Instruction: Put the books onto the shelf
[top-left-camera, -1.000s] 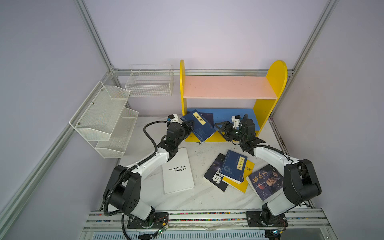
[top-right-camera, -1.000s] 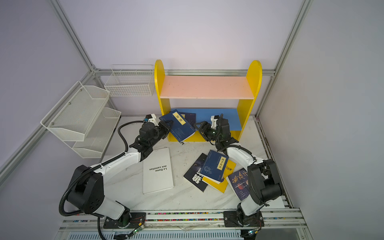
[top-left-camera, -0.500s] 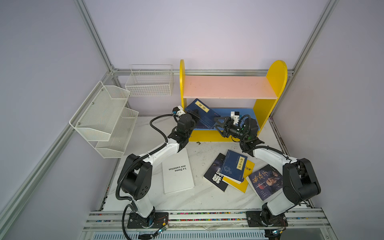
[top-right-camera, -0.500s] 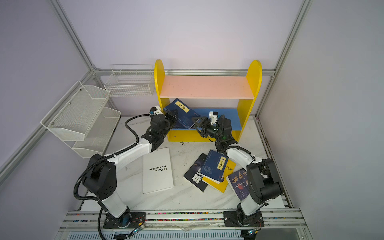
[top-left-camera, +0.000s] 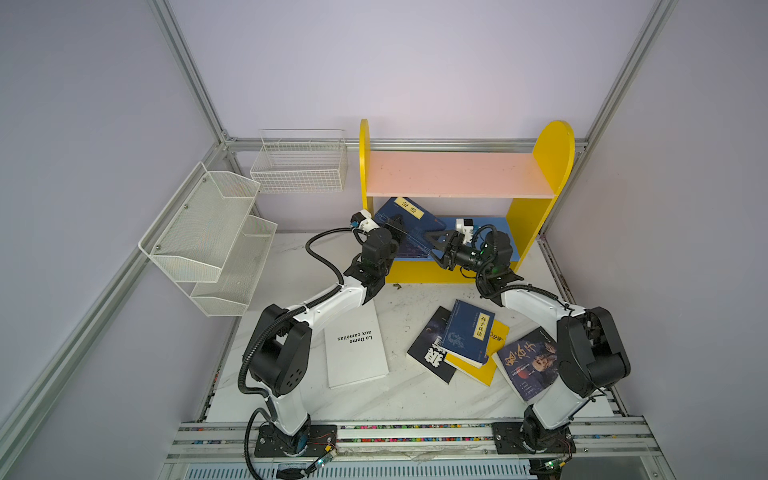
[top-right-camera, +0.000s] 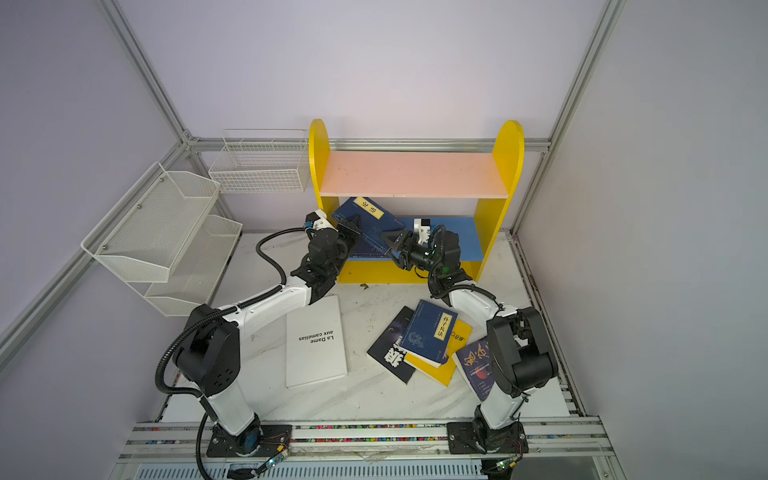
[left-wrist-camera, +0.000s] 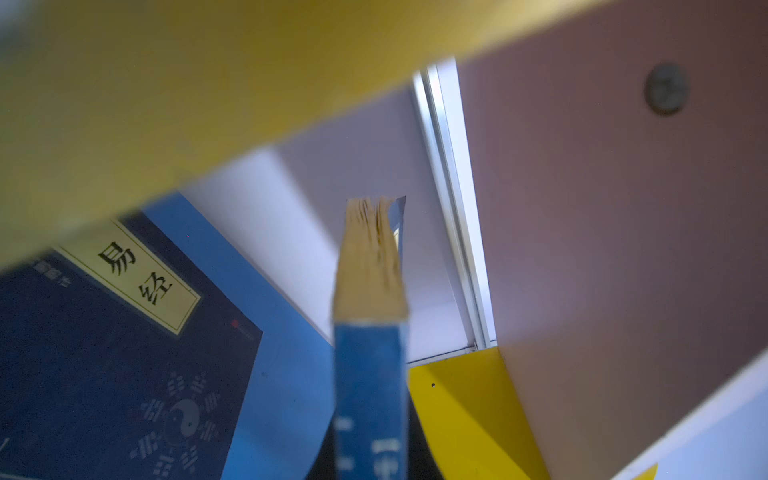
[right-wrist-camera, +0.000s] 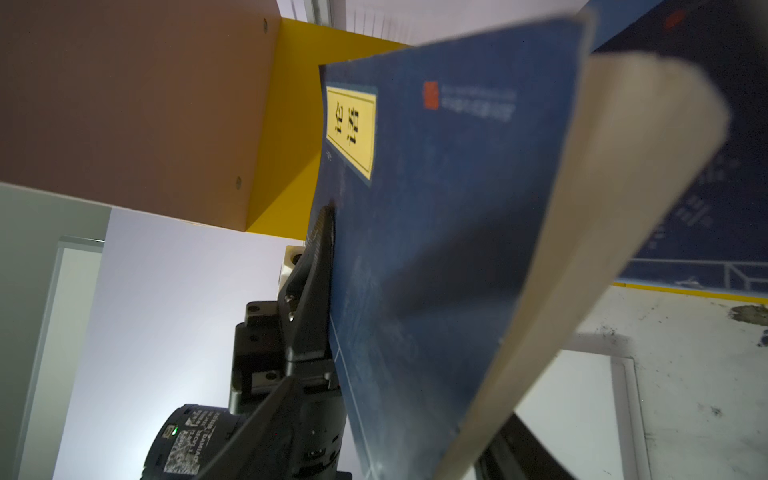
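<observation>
Since a second ago the left arm has stretched forward and carried the navy paperback with a yellow title label (top-left-camera: 415, 224) from in front of the unit into its lower tier, and the right arm has swung in towards the book's free edge.

The left gripper (top-left-camera: 395, 226) is clamped on that book, which stands tilted with its top corner under the pink board. The right gripper (top-left-camera: 432, 247) sits just beside the page edge with its jaws apart; whether it touches the book I cannot tell.

The two-tier wooden shelf with yellow rounded sides (top-left-camera: 457, 174) stands at the back of the white marbled tabletop (top-left-camera: 407, 399), against a pale lilac wall. A second navy paperback (left-wrist-camera: 104, 353) lies flat on the blue lower board.

On the tabletop lie a large white paperback (top-left-camera: 357, 353) on the left and, on the right, a third navy book (top-left-camera: 469, 332) stacked over a black one (top-left-camera: 430, 353) and a yellow one (top-left-camera: 486, 365), with a dark-blue book showing a face (top-left-camera: 528, 361) beside them.

A white mesh rack (top-left-camera: 208, 232) hangs on the left wall and a white wire basket (top-left-camera: 299, 166) on the back wall, between aluminium frame posts.
</observation>
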